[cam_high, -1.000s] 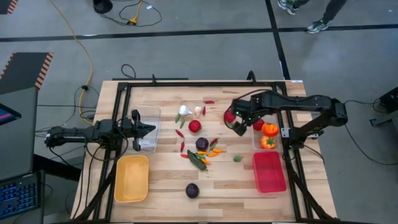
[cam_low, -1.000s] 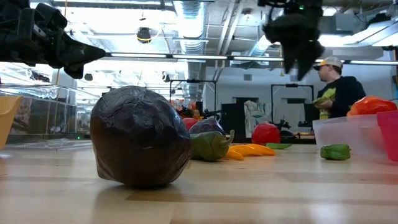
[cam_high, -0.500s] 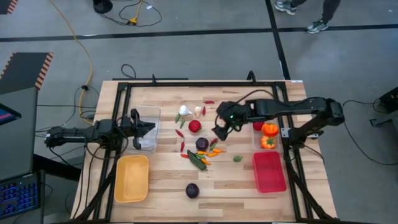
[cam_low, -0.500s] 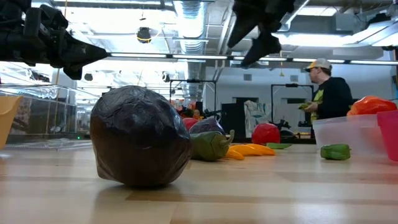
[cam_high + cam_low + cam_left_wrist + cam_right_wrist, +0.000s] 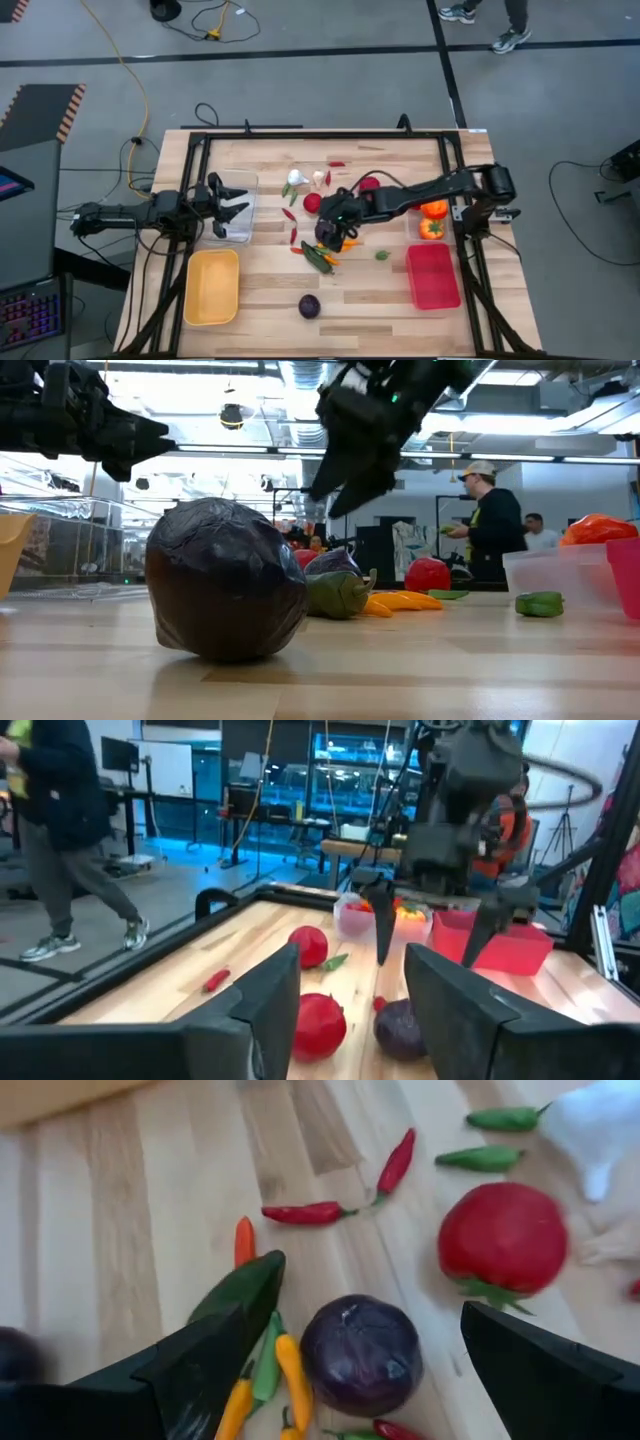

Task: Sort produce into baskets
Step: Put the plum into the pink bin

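The produce lies mid-table: a purple round (image 5: 325, 232) among thin chillies (image 5: 345, 243), a green pepper (image 5: 318, 258), red tomatoes (image 5: 312, 203), white garlic (image 5: 297, 178), and a second purple round (image 5: 309, 306) near the front edge. My right gripper (image 5: 330, 222) hangs open, slanting down just above the first purple round (image 5: 360, 1355), one finger on either side and clear of it. My left gripper (image 5: 243, 203) stands open and level over the left clear basket (image 5: 236, 228), holding nothing (image 5: 352, 960).
A yellow basket (image 5: 211, 287) sits front left and a red basket (image 5: 432, 275) front right. Behind the red one, a clear bin holds orange peppers (image 5: 432, 208). A small green piece (image 5: 382, 255) lies alone. People stand in the room beyond the table (image 5: 490, 520).
My right gripper has swept from beside the right clear bin toward the table's left, sunk and tipped downward, and now hangs over the purple round in the middle, still open. My left gripper has stayed in place and opened.
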